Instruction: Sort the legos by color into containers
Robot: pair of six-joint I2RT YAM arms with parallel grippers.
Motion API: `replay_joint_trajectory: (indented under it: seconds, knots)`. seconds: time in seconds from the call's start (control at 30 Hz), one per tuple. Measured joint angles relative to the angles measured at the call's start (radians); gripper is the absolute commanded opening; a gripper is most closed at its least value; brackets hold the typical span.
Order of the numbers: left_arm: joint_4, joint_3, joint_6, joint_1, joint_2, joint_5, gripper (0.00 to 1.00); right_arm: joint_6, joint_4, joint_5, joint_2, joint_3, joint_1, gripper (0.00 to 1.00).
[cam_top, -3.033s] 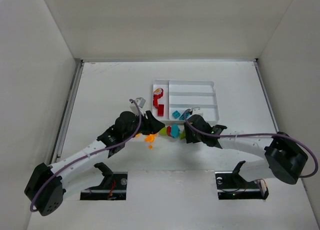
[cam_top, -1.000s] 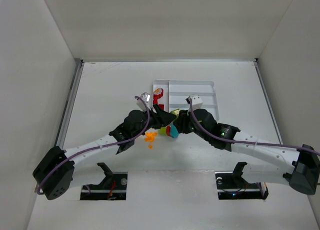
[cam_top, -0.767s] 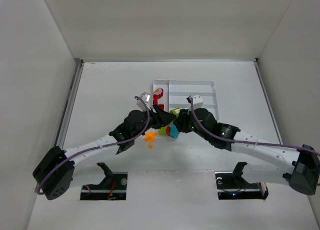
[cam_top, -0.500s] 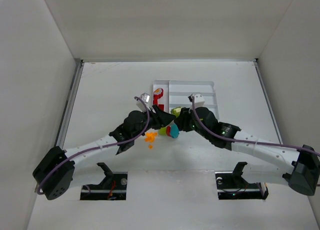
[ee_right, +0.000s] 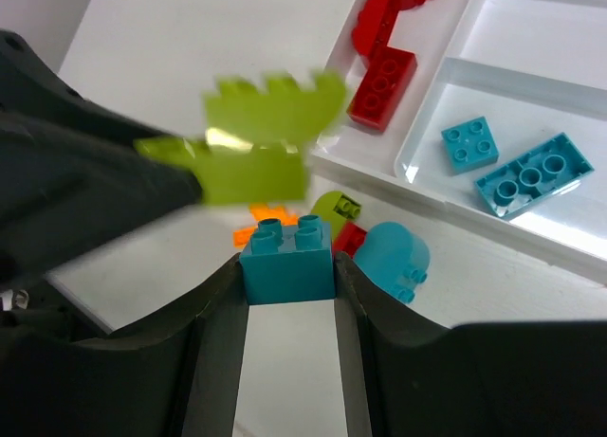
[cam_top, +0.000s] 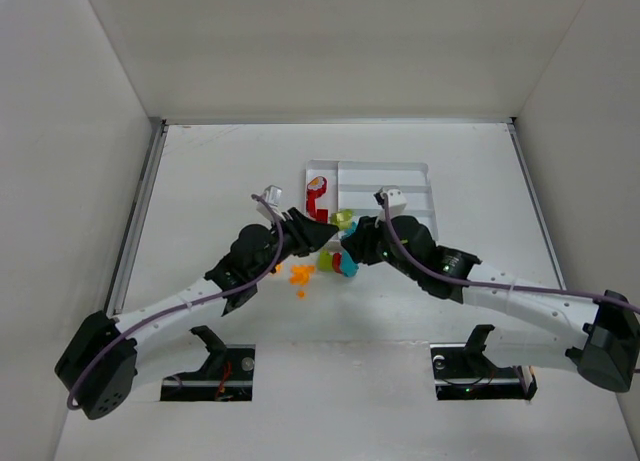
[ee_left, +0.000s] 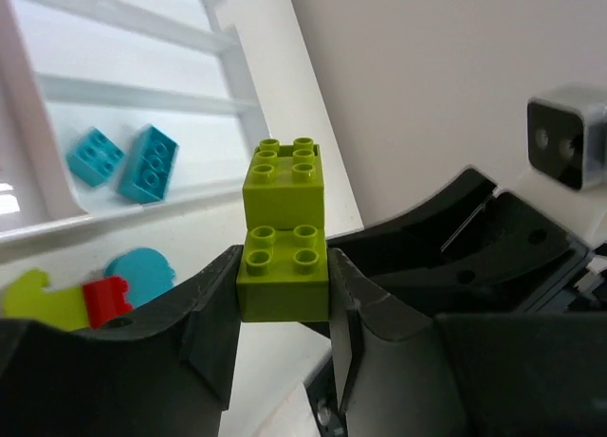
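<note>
moved: left hand (ee_left: 283, 285) has drawn back from right hand (ee_right: 287, 295), stack split | left hand: clamped on lime pair (ee_left: 283, 181) | right hand: clamped on teal brick (ee_right: 286, 257) | both held over table (cam_top: 220, 171) just beside tray (cam_top: 380, 164) | means: colours separated, each likely ready to drop in its own section

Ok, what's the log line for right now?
left tool: shut on lime legos | right tool: shut on teal lego | tray: red legos in tall section
</note>
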Motion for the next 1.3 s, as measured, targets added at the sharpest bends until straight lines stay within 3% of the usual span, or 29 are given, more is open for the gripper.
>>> replay_joint_trajectory:
  seconds: [0.17, 0.37, 0.67, 0.77, 0.9, 1.0, 1.17, 1.3]
  knots:
    - [-0.019, -0.023, 0.001, 0.112, -0.070, -0.048, 0.11, 0.000, -0.007, 0.003, -0.020, -0.022, -0.003, 0.30]
    - [-0.038, -0.023, 0.005, 0.172, -0.106, -0.045, 0.12, -0.001, -0.011, 0.002, -0.023, -0.035, -0.018, 0.30]
    - [-0.052, -0.028, 0.042, 0.136, -0.085, 0.065, 0.13, 0.008, -0.003, 0.103, 0.138, -0.037, -0.286, 0.34]
    - [-0.053, -0.043, 0.056, 0.124, -0.085, 0.114, 0.13, 0.011, -0.002, 0.124, 0.201, -0.037, -0.332, 0.41]
    - [-0.059, -0.065, 0.075, 0.112, -0.085, 0.169, 0.13, 0.019, 0.004, 0.145, 0.255, -0.037, -0.358, 0.63]
    - [-0.060, -0.077, 0.084, 0.105, -0.085, 0.196, 0.14, 0.020, 0.020, 0.156, 0.259, -0.037, -0.369, 0.72]
    - [-0.060, -0.088, 0.094, 0.099, -0.087, 0.231, 0.14, 0.012, 0.039, 0.158, 0.221, -0.038, -0.370, 0.74]
    - [-0.055, -0.088, 0.090, 0.101, -0.097, 0.262, 0.14, -0.002, 0.117, 0.084, 0.063, -0.099, -0.338, 0.77]
